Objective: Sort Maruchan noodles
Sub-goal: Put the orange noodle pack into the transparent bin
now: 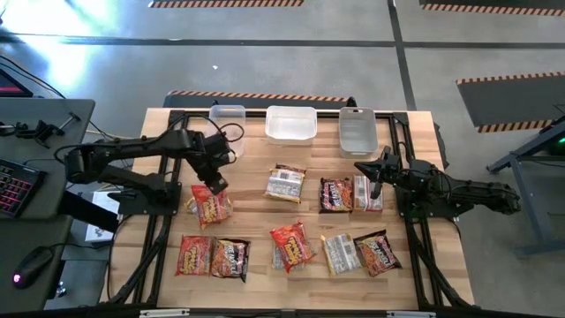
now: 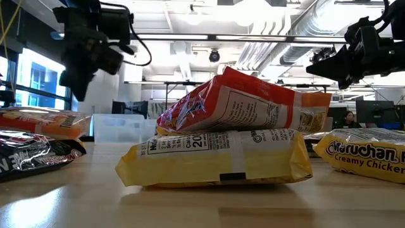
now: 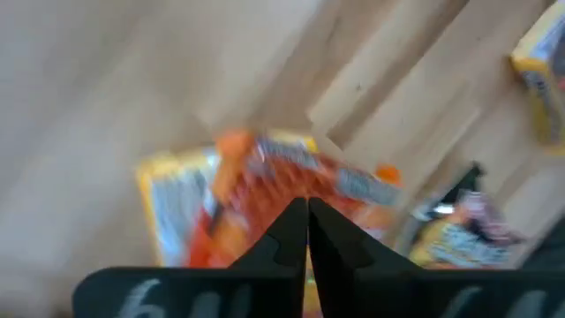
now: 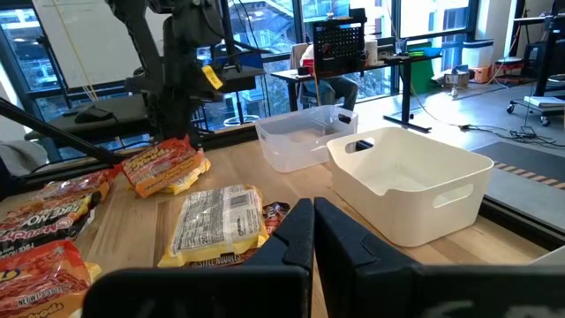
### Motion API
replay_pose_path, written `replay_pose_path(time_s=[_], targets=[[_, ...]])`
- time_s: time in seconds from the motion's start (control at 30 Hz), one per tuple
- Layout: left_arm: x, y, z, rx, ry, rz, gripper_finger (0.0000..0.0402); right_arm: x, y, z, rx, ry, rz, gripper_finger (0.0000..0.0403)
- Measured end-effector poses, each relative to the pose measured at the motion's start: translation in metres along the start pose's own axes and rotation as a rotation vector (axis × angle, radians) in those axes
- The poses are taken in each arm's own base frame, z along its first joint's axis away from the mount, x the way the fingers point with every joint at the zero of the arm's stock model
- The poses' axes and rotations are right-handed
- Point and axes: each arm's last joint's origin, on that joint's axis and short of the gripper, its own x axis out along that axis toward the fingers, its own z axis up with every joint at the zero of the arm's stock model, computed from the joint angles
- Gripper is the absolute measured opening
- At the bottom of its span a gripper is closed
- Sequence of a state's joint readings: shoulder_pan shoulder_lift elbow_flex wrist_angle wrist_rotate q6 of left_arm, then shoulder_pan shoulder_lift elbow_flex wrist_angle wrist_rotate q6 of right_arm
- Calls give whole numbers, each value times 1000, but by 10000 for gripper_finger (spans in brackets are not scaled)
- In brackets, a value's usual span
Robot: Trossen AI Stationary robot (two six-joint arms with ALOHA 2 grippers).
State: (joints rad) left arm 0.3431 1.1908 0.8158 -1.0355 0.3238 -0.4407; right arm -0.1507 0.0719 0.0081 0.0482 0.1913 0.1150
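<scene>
High view shows the left gripper (image 1: 216,185) fingers closed and empty above the crinkly red-orange ramen packet (image 1: 210,205) left of centre on the wooden counter (image 1: 256,159); right gripper (image 1: 374,174) fingers together, idle.

Red-orange packet (image 2: 247,101) tilted atop yellow packet (image 2: 218,158), black packet (image 2: 31,155) beside, on table (image 2: 190,206).
</scene>
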Motion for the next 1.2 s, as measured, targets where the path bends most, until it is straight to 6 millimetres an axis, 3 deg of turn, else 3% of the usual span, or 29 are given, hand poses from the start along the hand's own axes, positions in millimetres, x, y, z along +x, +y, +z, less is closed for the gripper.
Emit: replay_pose_path(time_s=[0.27, 0.43, 0.67, 0.93, 1.2], targets=[[-13, -21, -57, -305, 173, 50, 93, 0, 0, 0, 0, 0, 0, 0], [-20, -29, -84, -452, 28, 128, 156, 0, 0, 0, 0, 0, 0, 0], [-20, -32, -94, -562, -191, 179, 209, 0, 0, 0, 0, 0, 0, 0], [25, -25, -100, -650, -191, 121, 221, 0, 0, 0, 0, 1, 0, 0], [37, -20, -103, -665, -240, 122, 221, 0, 0, 0, 0, 0, 0, 0]])
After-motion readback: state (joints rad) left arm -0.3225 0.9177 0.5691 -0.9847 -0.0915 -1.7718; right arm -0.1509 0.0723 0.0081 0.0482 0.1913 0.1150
